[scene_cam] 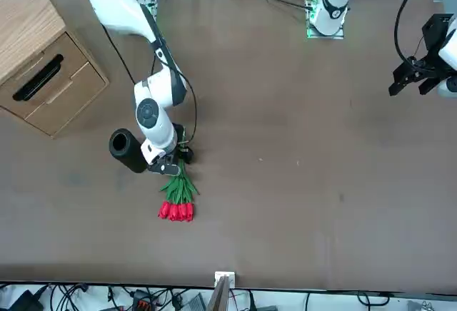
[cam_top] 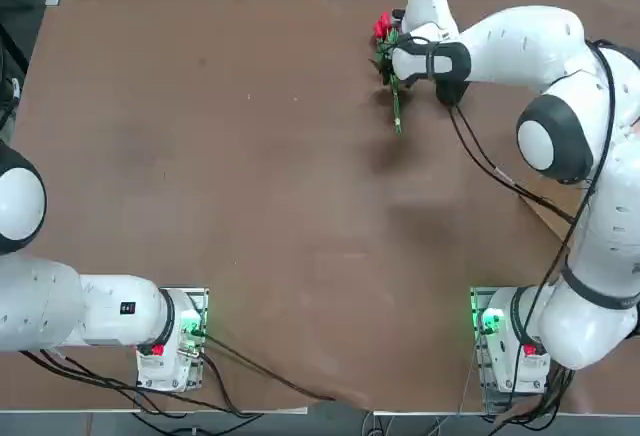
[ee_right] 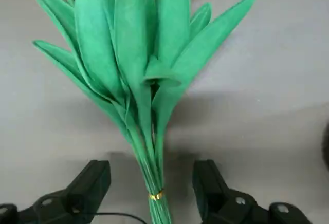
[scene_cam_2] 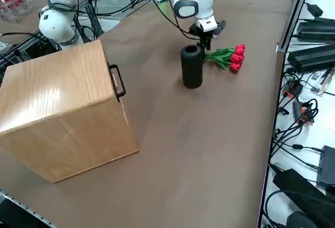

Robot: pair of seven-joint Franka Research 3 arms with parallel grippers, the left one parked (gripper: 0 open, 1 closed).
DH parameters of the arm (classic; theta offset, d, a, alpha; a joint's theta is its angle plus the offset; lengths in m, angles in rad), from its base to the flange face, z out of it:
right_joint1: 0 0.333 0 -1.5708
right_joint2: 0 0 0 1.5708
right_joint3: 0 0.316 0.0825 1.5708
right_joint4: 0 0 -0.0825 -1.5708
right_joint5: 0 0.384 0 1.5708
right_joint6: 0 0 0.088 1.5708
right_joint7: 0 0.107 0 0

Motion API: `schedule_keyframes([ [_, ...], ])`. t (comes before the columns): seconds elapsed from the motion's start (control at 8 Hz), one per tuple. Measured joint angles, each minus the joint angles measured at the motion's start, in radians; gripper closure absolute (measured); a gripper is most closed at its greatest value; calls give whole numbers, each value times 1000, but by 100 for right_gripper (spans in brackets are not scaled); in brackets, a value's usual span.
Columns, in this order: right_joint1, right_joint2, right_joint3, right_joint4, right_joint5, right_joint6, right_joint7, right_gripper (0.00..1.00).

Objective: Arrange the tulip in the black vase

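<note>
Green tulip (ee_right: 136, 80) stems lie between the open right hand (ee_right: 150, 190).

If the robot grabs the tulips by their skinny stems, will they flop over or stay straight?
Probably they droop a little: the tulip bunch has thin stems tied by a small gold band, with the red blooms far from where the open right gripper straddles them. The long leaves look soft, so they may bend. The bunch looks light, so it should lift easily.
</note>
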Motion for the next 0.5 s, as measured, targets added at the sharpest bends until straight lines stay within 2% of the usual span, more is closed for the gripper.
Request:
schedule_keyframes([
  [0.5,5,21,-1,0,-2,23,8,8],
])
